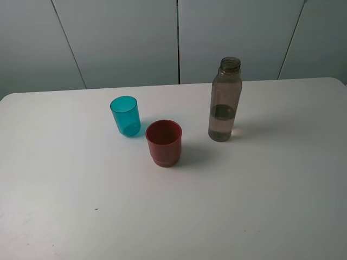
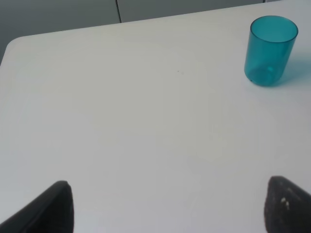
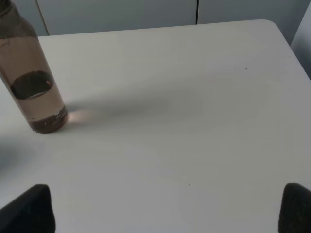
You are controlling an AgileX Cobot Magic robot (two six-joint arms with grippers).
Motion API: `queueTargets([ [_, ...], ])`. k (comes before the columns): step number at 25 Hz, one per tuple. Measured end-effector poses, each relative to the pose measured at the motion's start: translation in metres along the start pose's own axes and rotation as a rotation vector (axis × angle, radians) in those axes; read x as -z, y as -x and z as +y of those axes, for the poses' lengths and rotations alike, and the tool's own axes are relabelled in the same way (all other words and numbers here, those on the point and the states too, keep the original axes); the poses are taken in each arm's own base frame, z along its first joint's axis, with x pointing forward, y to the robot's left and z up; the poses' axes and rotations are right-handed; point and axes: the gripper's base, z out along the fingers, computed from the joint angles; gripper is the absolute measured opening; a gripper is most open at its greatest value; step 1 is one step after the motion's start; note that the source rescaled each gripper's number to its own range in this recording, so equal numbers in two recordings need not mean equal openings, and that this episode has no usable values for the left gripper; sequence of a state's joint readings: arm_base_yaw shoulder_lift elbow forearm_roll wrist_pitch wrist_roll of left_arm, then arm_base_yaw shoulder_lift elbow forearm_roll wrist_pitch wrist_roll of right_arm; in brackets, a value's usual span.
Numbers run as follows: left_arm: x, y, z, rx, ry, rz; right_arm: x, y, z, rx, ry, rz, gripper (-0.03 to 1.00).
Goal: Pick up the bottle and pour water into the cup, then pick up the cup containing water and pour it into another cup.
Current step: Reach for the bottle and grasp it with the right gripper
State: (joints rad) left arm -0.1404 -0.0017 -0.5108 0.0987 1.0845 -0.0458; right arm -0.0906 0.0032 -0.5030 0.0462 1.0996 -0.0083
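The tall smoky grey-brown bottle [image 1: 224, 101] stands upright and uncapped on the white table [image 1: 271, 206], about a third full of water; it also shows in the right wrist view [image 3: 33, 77]. The teal tumbler [image 1: 125, 115] stands upright left of centre and shows in the left wrist view [image 2: 270, 50]. The dark red cup [image 1: 164, 142] stands just in front and to the right of the tumbler. No arm shows in the exterior view. My left gripper [image 2: 170, 208] is open and empty, well short of the tumbler. My right gripper [image 3: 167, 211] is open and empty, apart from the bottle.
The table's far edge [image 1: 162, 88] meets a grey panelled wall [image 1: 124, 38]. The table's right rear corner [image 3: 272, 24] is rounded.
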Motion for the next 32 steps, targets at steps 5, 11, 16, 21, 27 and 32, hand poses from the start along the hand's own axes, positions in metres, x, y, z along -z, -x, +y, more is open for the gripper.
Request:
queueTargets([
  [5,0.0,0.0,0.0,0.0,0.0,0.0,0.0,0.0,0.0,0.0,0.0,0.0,1.0],
  [11,0.0,0.0,0.0,0.0,0.0,0.0,0.0,0.0,0.0,0.0,0.0,0.0,1.0],
  [16,0.0,0.0,0.0,0.0,0.0,0.0,0.0,0.0,0.0,0.0,0.0,0.0,1.0],
  [21,0.0,0.0,0.0,0.0,0.0,0.0,0.0,0.0,0.0,0.0,0.0,0.0,1.0],
  [27,0.0,0.0,0.0,0.002,0.0,0.0,0.0,0.0,0.0,0.0,0.0,0.0,1.0],
  [32,0.0,0.0,0.0,0.002,0.0,0.0,0.0,0.0,0.0,0.0,0.0,0.0,1.0],
])
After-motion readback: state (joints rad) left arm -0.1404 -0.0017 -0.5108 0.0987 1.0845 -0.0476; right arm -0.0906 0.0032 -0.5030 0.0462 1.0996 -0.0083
